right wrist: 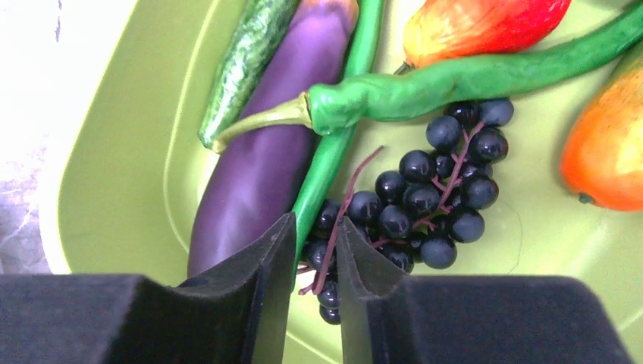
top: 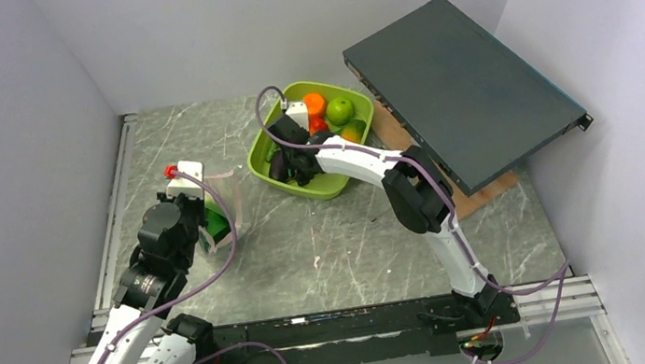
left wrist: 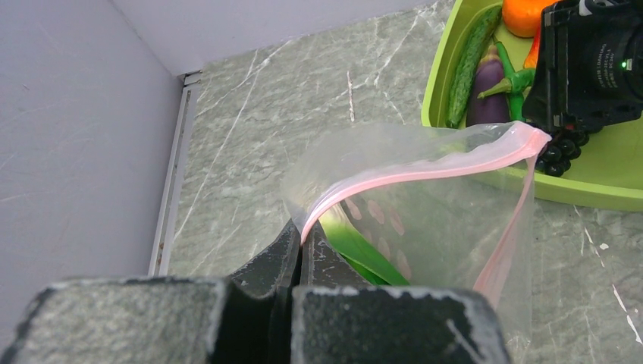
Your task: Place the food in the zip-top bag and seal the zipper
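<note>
The clear zip-top bag [top: 223,200] stands open at the left of the table. My left gripper [left wrist: 302,239] is shut on its pink zipper [left wrist: 409,176] at the near corner and holds the mouth up. A green leafy piece [left wrist: 364,254] lies inside the bag [left wrist: 425,220]. My right gripper [right wrist: 315,227] is down in the lime-green tray [right wrist: 114,189], its jaws part open around the dark grapes [right wrist: 432,197] and their stem. Beside them lie the eggplant [right wrist: 265,159], cucumber [right wrist: 246,61], a green pod [right wrist: 455,80] and red pepper [right wrist: 485,23]. The orange [top: 315,103] and green apple [top: 339,110] sit at the tray's far side.
The tray [top: 329,186] sits right of the bag, at the table's far middle. A large dark flat box [top: 462,88] leans over the right side above a wooden board [top: 489,186]. Grey walls close in the left, back and right.
</note>
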`<act>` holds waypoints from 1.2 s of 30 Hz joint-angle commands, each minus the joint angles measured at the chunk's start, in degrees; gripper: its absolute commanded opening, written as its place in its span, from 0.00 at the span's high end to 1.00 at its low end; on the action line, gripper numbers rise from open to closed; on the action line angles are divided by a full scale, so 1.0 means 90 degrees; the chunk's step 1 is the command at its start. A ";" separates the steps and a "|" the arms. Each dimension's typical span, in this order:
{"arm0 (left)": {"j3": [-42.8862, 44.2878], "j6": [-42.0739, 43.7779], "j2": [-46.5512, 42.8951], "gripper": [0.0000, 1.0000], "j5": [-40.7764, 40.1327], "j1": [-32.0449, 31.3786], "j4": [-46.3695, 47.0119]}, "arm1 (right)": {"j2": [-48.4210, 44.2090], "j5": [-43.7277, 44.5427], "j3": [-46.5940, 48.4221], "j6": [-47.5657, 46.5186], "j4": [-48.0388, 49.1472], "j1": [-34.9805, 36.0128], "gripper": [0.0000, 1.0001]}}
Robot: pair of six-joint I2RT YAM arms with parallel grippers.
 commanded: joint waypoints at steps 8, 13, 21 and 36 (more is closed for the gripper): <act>0.0217 -0.0048 0.0023 1.00 0.0067 0.0016 0.0210 | 0.0358 -0.0158 0.0860 -0.0132 0.0089 0.0056 0.67; 0.0145 -0.0029 -0.0049 1.00 -0.0048 0.0017 0.0291 | 0.0379 -0.0731 0.0487 0.0282 0.0635 0.0000 0.62; 0.0116 -0.0016 -0.0165 1.00 -0.0047 0.0016 0.0309 | 0.1598 -0.0789 0.1745 0.1147 -0.0585 -0.0105 0.49; 0.0158 -0.0032 -0.0091 1.00 0.0023 0.0016 0.0243 | 0.1588 -0.1257 0.1496 0.1335 -0.0346 -0.0129 0.35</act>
